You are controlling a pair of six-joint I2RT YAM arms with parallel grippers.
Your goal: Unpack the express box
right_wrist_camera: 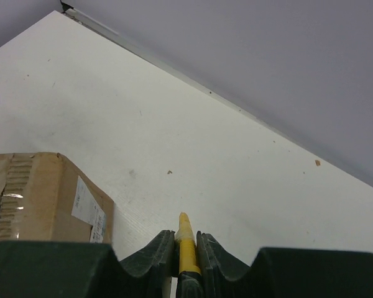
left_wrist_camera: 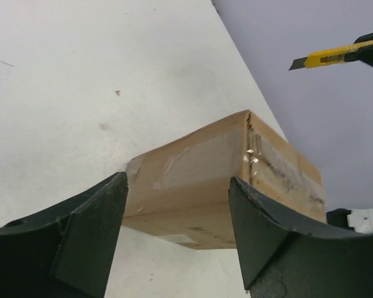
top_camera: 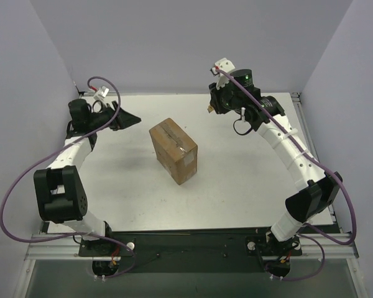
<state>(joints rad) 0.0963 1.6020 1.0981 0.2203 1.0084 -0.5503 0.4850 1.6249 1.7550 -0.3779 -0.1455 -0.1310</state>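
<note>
The express box [top_camera: 173, 150] is a brown taped carton standing in the middle of the white table, flaps shut. It shows close ahead in the left wrist view [left_wrist_camera: 224, 180] and at the lower left of the right wrist view [right_wrist_camera: 43, 198], with its white label [right_wrist_camera: 88, 210]. My left gripper [top_camera: 134, 119] is open and empty, left of the box. My right gripper [top_camera: 210, 107] is shut on the yellow-and-black utility knife [right_wrist_camera: 186, 248], held above the table behind and right of the box. The knife also shows in the left wrist view [left_wrist_camera: 336, 54].
Grey walls enclose the table [top_camera: 124, 192] on the left, back and right. A metal rail [top_camera: 301, 124] runs along the table's right edge. Purple cables hang from both arms.
</note>
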